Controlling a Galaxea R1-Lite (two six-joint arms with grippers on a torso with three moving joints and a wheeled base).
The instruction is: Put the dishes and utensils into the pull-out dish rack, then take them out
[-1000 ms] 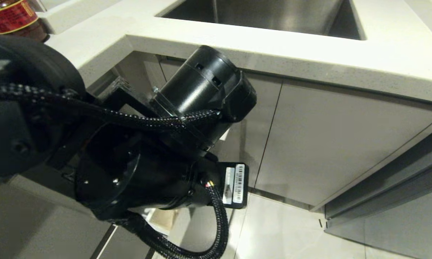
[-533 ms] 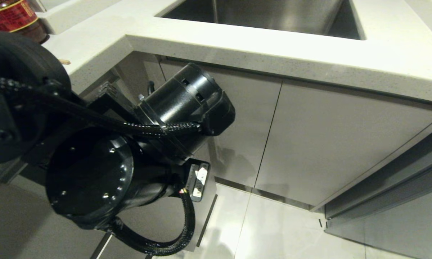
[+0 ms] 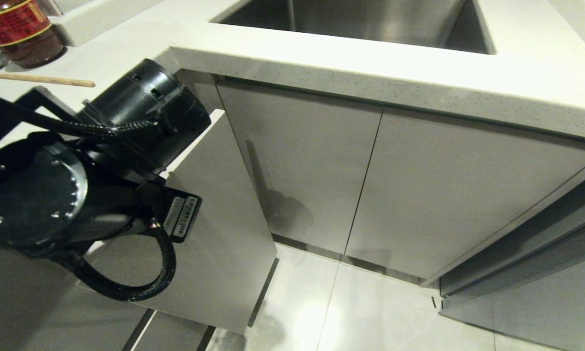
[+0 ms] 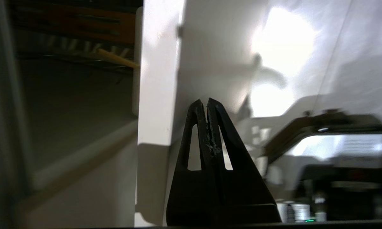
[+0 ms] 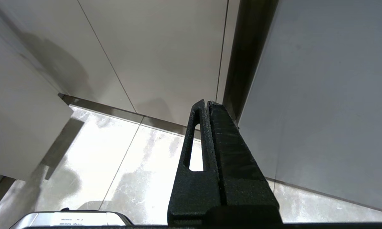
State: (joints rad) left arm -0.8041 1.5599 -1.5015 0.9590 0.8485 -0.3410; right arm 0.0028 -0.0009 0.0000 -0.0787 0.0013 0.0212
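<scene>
Left wrist view shows the left pincer (image 4: 207,102) pressed together and empty, its tips just beside the outer face of the white front panel (image 4: 156,79) of the pull-out dish rack, which stands drawn out from the cabinet. The rack's dark interior lies past that panel's edge, one chopstick (image 4: 117,58) slanting inside. The right pincer (image 5: 207,105), also pressed together, hangs over the floor, so the left arm is nearer.
</scene>
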